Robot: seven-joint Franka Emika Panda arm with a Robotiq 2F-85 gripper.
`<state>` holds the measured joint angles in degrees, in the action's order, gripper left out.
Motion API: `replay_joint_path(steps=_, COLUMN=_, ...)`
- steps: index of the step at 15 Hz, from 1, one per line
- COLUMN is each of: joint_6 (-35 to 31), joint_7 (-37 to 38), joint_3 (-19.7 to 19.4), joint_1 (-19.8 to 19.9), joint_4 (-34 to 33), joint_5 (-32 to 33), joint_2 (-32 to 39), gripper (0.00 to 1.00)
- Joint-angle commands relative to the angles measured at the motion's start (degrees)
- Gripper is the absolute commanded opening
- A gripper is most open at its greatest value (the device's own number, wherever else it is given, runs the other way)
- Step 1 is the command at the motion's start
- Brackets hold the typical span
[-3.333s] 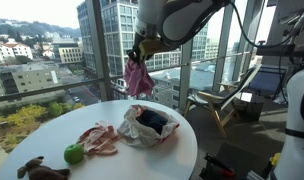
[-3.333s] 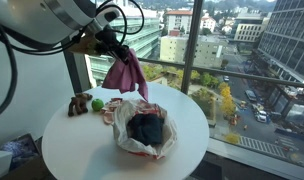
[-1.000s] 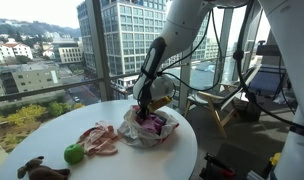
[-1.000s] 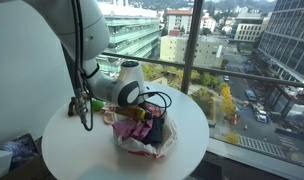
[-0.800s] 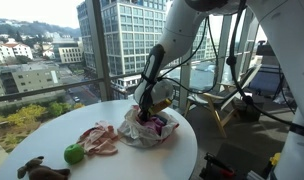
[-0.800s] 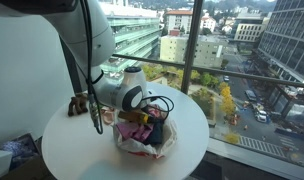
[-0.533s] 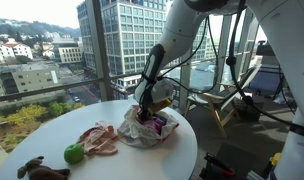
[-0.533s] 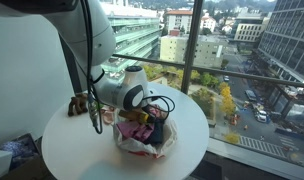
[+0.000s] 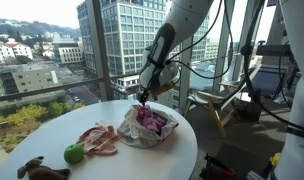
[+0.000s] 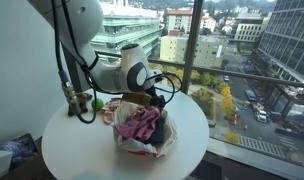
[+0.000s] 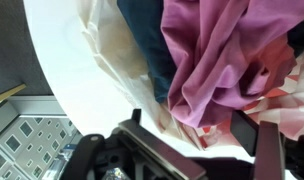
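Pink crumpled cloth (image 9: 150,118) lies beside a dark blue garment (image 11: 147,40) in the open white plastic bag (image 9: 126,134) on the round white surface (image 9: 142,162), with the tool (image 9: 144,97) just above it, jaws spread wide and empty.

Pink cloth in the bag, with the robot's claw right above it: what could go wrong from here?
The gripper hangs open just above the pink cloth, so a loose fold might snag on a finger and get pulled out when the arm rises. The cloth is heaped in the open mouth of the soft white bag, so it may slide onto the table. The floppy bag could also sag sideways.
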<state>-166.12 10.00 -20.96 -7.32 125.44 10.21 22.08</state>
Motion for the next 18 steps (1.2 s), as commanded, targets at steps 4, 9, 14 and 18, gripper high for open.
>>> replay_joint_path(steps=4, joint_6=5.5, joint_7=12.8, joint_3=-3.5, joint_1=-11.7, joint_4=7.4, joint_5=16.0, joint_2=-15.7, gripper=1.0)
replay_joint_path(steps=9, joint_6=8.0, joint_7=12.1, joint_3=2.4, joint_1=-17.3, joint_4=2.5, joint_5=16.7, joint_2=-15.6, gripper=1.0)
replay_joint_path(steps=14, joint_6=9.9, joint_7=7.0, joint_3=14.8, joint_1=-8.2, joint_4=-7.9, joint_5=12.2, joint_2=-7.6, gripper=1.0)
replay_joint_path(steps=18, joint_6=11.1, joint_7=0.0, joint_3=18.1, joint_1=-3.3, joint_4=-15.7, joint_5=6.2, joint_2=1.5, gripper=1.0)
